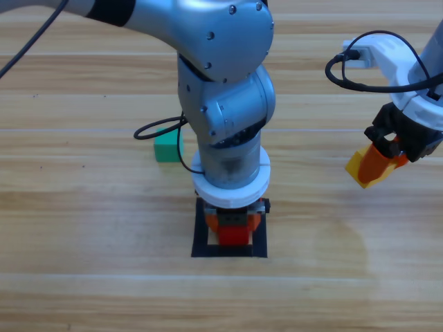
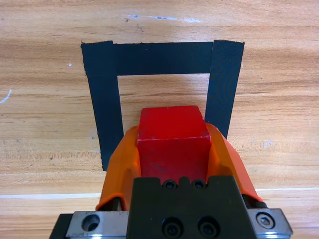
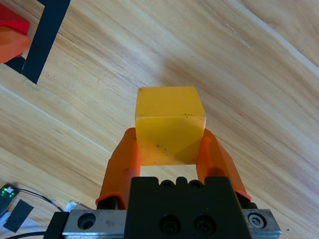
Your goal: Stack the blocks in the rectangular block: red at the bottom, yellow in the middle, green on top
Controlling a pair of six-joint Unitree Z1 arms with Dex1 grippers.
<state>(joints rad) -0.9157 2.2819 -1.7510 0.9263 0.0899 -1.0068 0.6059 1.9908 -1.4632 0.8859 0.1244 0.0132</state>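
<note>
The red cube (image 1: 234,234) (image 2: 173,144) sits between the orange jaws of my left gripper (image 1: 234,225) (image 2: 173,149), which is shut on it inside the black tape outline (image 1: 199,238) (image 2: 164,58) at the table's front middle. Whether the cube touches the wood is hidden. At the right edge, my right gripper (image 1: 377,166) (image 3: 169,144) is shut on the yellow cube (image 1: 358,168) (image 3: 169,130) and holds it above the table. The teal-green cube (image 1: 166,146) rests on the wood to the left of the left arm, behind a black cable.
The left arm's grey body (image 1: 225,90) covers the middle of the table and the back of the tape outline. A black cable (image 1: 149,130) loops beside the green cube. The left gripper's orange jaw (image 3: 11,35) and tape show in the right wrist view's corner.
</note>
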